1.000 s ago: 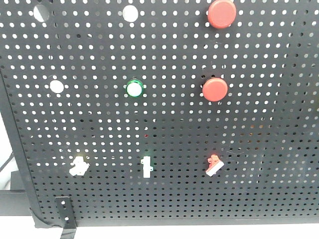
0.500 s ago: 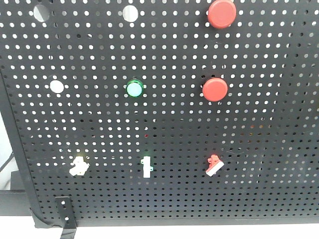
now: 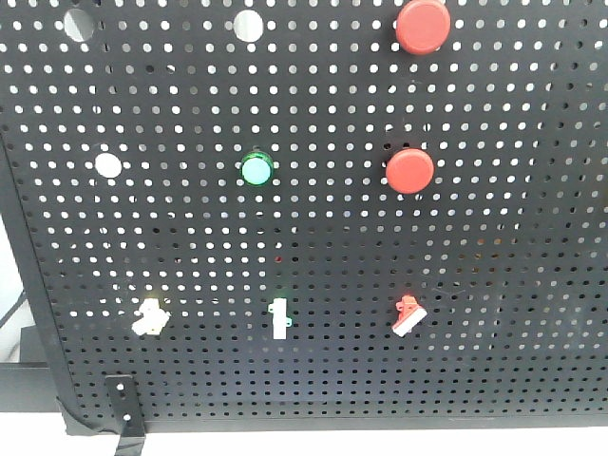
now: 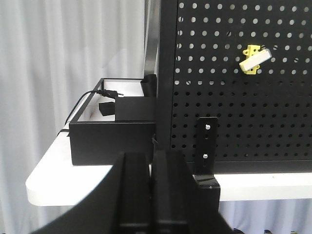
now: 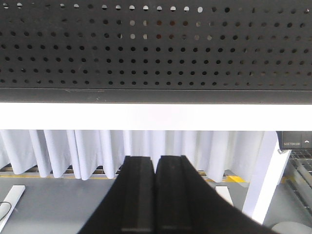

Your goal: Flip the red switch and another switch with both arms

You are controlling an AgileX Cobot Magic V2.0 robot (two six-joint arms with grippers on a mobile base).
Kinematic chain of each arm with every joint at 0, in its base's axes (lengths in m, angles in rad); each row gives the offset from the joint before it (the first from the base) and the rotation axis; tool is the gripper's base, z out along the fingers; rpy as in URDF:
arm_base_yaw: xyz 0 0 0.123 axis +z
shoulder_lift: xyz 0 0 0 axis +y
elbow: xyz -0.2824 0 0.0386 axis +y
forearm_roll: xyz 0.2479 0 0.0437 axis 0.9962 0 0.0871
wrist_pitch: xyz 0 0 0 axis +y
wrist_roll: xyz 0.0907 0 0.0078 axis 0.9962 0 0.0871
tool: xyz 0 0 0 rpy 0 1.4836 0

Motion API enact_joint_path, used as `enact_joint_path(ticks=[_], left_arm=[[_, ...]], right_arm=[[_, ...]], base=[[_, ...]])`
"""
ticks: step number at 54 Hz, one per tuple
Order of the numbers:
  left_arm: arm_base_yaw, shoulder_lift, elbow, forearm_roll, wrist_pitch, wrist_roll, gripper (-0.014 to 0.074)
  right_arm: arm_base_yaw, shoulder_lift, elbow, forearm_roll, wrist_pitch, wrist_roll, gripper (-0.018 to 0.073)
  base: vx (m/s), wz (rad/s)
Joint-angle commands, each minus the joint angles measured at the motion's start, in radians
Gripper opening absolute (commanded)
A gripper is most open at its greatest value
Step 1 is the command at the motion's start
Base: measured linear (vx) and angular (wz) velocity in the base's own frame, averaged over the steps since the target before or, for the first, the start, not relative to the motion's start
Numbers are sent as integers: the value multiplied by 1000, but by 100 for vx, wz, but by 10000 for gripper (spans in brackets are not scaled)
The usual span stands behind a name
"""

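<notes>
On the black pegboard (image 3: 494,247), the red switch (image 3: 408,314) sits low at the right, a small red base with a white lever. The pale yellow switch (image 3: 149,315) sits low at the left; the left wrist view shows it (image 4: 254,59) up and to the right of my left gripper (image 4: 152,155), well apart. That gripper is shut with nothing between its fingers. My right gripper (image 5: 156,158) is also shut and empty, hanging below the board's lower edge (image 5: 156,95) in front of white curtains. Neither gripper shows in the front view.
A green-based toggle (image 3: 278,318) sits between the two switches. Above are a round green button (image 3: 256,169) and two big red push buttons (image 3: 409,170) (image 3: 422,26). A black box (image 4: 114,134) stands on the white table left of the board, beside a bracket (image 4: 206,146).
</notes>
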Motion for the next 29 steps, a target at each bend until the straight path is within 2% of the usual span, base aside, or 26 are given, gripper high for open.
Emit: enact_joint_path(ticks=[1, 29], left_arm=[[0, -8, 19, -1, -80, -2, 3], [0, -8, 19, -1, -80, -2, 3]], right_arm=[[-7, -6, 5, -3, -79, -8, -6], [-7, -6, 5, -3, -79, -8, -6]], base=[[0, 0], [0, 0]])
